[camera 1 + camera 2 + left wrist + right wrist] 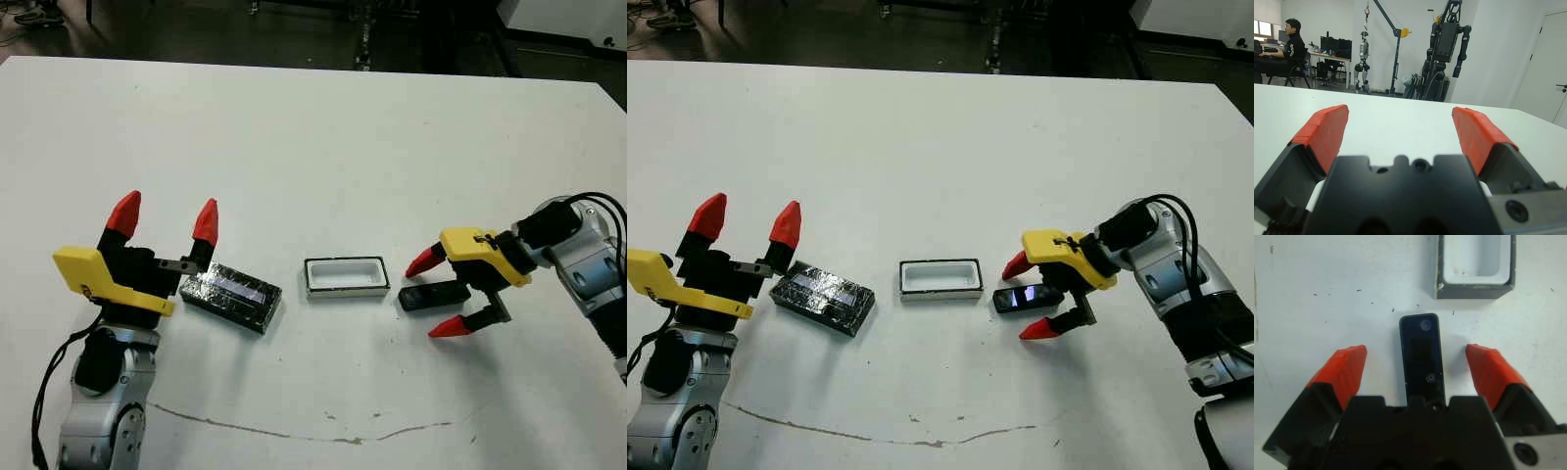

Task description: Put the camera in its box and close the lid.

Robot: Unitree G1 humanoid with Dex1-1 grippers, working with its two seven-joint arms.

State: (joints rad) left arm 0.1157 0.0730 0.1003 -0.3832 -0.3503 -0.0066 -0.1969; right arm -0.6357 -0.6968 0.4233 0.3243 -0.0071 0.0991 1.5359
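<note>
Now camera (1421, 355) lies between right pincer (1420, 367) wide-spread fingers, untouched, near box (1475, 267).

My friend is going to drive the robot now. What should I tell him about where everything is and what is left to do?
Right gripper: open, its fingers on either side of the camera, which lies flat on the table, not gripped yet.
Left gripper: open and empty, raised beside the lid.
The box sits open and empty in the middle, between lid and camera.
Done: nothing is packed so far.
Left: grip the camera, lay it in the box, then put the lid on.
</note>
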